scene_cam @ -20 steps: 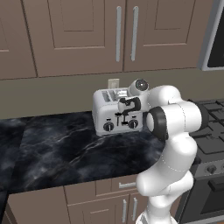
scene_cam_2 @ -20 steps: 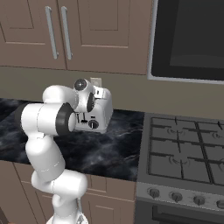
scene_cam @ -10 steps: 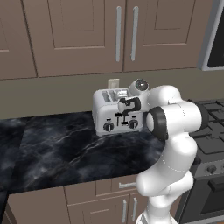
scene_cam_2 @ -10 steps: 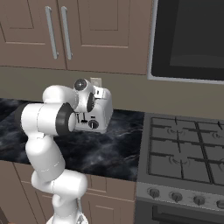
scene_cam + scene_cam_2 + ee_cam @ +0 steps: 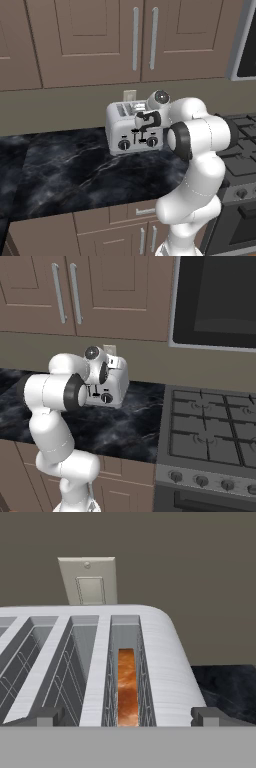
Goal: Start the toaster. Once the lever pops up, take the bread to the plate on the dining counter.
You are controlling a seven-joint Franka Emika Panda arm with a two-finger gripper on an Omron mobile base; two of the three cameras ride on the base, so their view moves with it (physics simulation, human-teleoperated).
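Left base view: hovering right over the toaster (image 5: 131, 128), gripper (image 5: 145, 121) held over its silver top just above the slots. Toaster standing at the back of the dark marbled surface (image 5: 75, 172), under the wall outlet (image 5: 129, 95). Risking, by this reading, a shove of the whole appliance backwards if pushing on with the wrist rather than catching a lever; also risking a grab at the wrong slider, the levers being small and close together. Matching the earlier picture here — arm and toaster not shifting at all.

Right base view: seeing the same toaster (image 5: 113, 385) largely masked by the white forearm, the stove (image 5: 212, 431) lying just beside it to the right. Swinging wide from this cramped pose looking likely to clip the toaster's side and skid it toward the burners. Again showing nothing moving against the earlier frame.

Hand view: looking down along the slots, jaws standing fully apart and gripping nothing, their dark fingertips (image 5: 212, 716) straddling the right-hand end of the toaster top. Bread (image 5: 127, 687) sitting deep inside the rightmost slot, orange crust glowing between the wire guides, well below the rim. Closing in now looking liable to pinch the slot walls instead of the slice, since nothing is standing proud to grab. Plate and dining counter lying somewhere beyond these pictures.
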